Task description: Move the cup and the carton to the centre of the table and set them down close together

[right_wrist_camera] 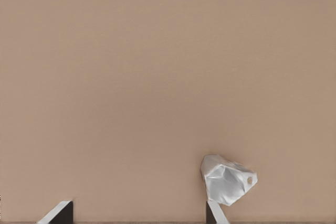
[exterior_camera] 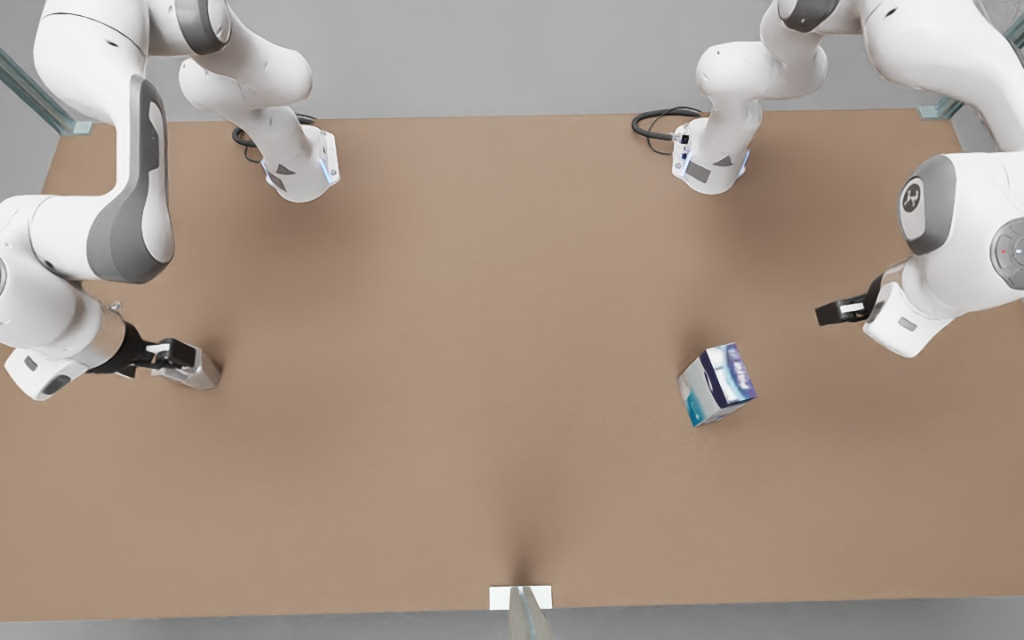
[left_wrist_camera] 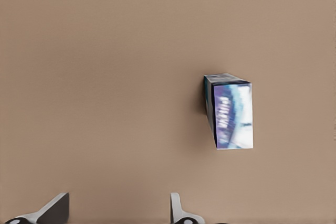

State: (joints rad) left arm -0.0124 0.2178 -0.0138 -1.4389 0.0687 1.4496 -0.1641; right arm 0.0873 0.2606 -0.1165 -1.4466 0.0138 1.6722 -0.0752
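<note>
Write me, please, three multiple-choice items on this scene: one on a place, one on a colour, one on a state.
1. Where is the carton?
A. Front view's right half
B. Front view's left edge
C. Lifted off the table

2. What colour is the table?
A. Green
B. Tan-brown
C. White

3. How is the left gripper?
A. Shut on the carton
B. Shut on the cup
C. Open, holding nothing

Answers:
1 A: it lies right of centre, near the left gripper.
2 B: the bare top is plain tan-brown.
3 C: its fingers stand apart, short of the carton.

The right gripper, at the front view's left, is also open beside the cup.
</note>
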